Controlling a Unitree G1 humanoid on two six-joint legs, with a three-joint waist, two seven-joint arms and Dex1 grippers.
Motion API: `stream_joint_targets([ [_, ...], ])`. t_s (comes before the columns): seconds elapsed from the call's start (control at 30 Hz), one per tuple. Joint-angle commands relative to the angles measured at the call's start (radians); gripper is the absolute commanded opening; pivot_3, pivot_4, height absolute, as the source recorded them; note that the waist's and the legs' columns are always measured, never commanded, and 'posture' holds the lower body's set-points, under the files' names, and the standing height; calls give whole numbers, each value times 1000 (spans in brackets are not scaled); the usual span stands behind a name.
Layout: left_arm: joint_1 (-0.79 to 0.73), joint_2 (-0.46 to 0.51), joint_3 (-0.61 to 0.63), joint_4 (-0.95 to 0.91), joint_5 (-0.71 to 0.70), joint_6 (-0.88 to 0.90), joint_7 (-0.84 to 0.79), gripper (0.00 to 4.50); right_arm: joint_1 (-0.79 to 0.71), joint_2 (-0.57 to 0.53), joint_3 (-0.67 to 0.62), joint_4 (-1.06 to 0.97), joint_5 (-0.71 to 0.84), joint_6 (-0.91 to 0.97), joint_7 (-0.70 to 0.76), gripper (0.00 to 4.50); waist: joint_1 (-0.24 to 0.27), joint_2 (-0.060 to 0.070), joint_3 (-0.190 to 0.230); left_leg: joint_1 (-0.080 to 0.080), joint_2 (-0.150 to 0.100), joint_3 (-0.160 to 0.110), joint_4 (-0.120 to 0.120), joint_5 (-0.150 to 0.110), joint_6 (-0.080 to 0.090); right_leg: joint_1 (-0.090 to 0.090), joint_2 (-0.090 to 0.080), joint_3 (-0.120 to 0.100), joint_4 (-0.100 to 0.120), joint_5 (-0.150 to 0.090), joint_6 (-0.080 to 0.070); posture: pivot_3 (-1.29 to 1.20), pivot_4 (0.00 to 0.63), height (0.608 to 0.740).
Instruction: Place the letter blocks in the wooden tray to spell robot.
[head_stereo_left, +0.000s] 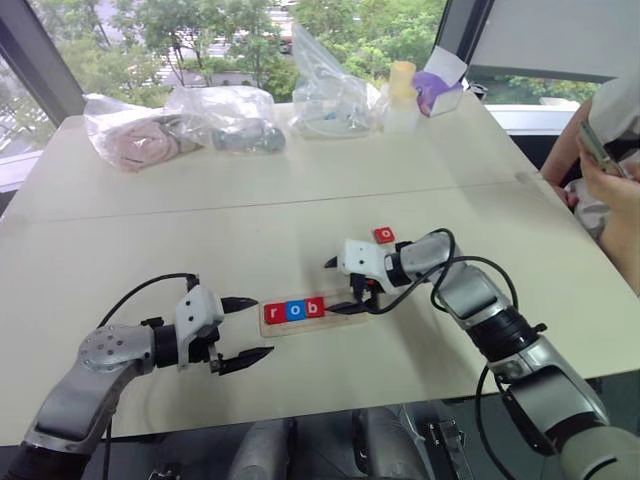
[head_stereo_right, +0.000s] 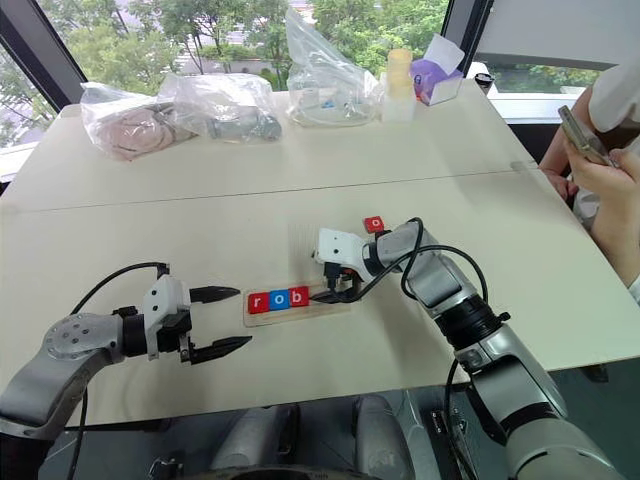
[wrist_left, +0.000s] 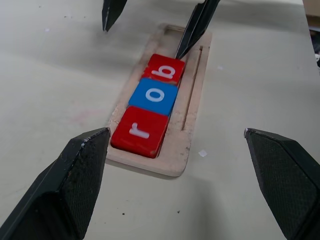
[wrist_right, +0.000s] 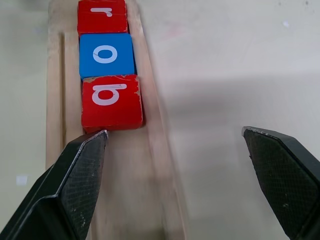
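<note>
Right pincer (head_stereo_left: 342, 285) beside tiles (head_stereo_left: 294, 310) reading "rob"

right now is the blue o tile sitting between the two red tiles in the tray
Yes, the blue o tile sits in the tray with the red r tile on one side and the red b tile on the other.

Silver-grey jointed arms — white wrist housings, looping black cables, black textured pointed pincer fingers (wrist_left: 75, 185).
</note>
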Motion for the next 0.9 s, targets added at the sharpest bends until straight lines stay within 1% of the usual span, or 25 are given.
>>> stream_joint_targets([
  [0.03, 4, 1, 18, -39, -18, 7, 6, 4500, -20, 8, -2, -22, -4, -10, -5, 4450, -1, 0, 0, 0, 0, 0, 0, 0, 0, 0, 0, 0, 0, 0, 0, 0, 150, 740],
  [0.2, 5, -1, 18, -46, -17, 14, 11, 4500, -32, -45, -18, -16, -45, -56, -8, 4450, -1, 0, 0, 0, 0, 0, 0, 0, 0, 0, 0, 0, 0, 0, 0, 0, 150, 740],
  [0.27, 5, -2, 20, -48, -17, 15, 13, 4500, -43, -68, -71, -21, -23, -31, -25, 4450, 0, 0, 0, 0, 0, 0, 0, 0, 0, 0, 0, 0, 0, 0, 0, 0, 150, 740],
  [0.37, 7, -5, 20, -49, -16, 13, 19, 4500, -60, -78, -205, -44, 23, 99, -126, 4450, 0, 0, 0, 0, 0, 0, 0, 0, 0, 0, 0, 0, 0, 0, -1, 0, 150, 740],
  [0.43, 8, -8, 18, -47, -15, 11, 21, 4500, -65, -50, -277, -61, 29, 212, -232, 4450, 0, 0, 0, 0, 0, 0, 0, 0, 0, 0, 0, 0, 0, 0, -1, 0, 150, 740],
  [0.5, 5, -12, 13, -42, -12, 7, 23, 4500, -69, -15, -323, -72, 14, 325, -345, 4450, -1, 0, 0, 0, 0, 0, 0, 0, 0, 0, -1, 0, 0, 0, -1, 0, 150, 740],
  [0.57, -3, -18, 5, -35, -8, 4, 23, 4500, -65, 24, -357, -85, -9, 422, -461, 4450, -2, 0, 0, 0, 0, 0, -1, 0, 0, -1, -1, 1, 0, 0, -1, 0, 150, 740],
  [0.63, -15, -26, -6, -29, -4, 3, 22, 4500, -55, 59, -375, -93, -24, 476, -552, 4450, -2, 0, 0, 0, 0, 0, -1, 0, 0, -1, -1, 1, 1, 0, -1, 0, 150, 740],
  [0.8, -43, -39, -25, -15, 3, 2, 17, 4500, -46, 154, -413, -70, -17, 571, -706, 4450, -1, 0, 0, -1, 0, 0, -1, 0, 0, -2, -1, 1, 1, 0, -1, 0, 150, 740],
  [0.9, -53, -40, -29, -9, 3, 3, 16, 4500, -55, 194, -434, -47, 3, 598, -755, 4450, -2, 0, 0, -1, 0, 0, -1, 0, 0, -2, 0, 1, 1, 0, -1, 0, 150, 740],
])
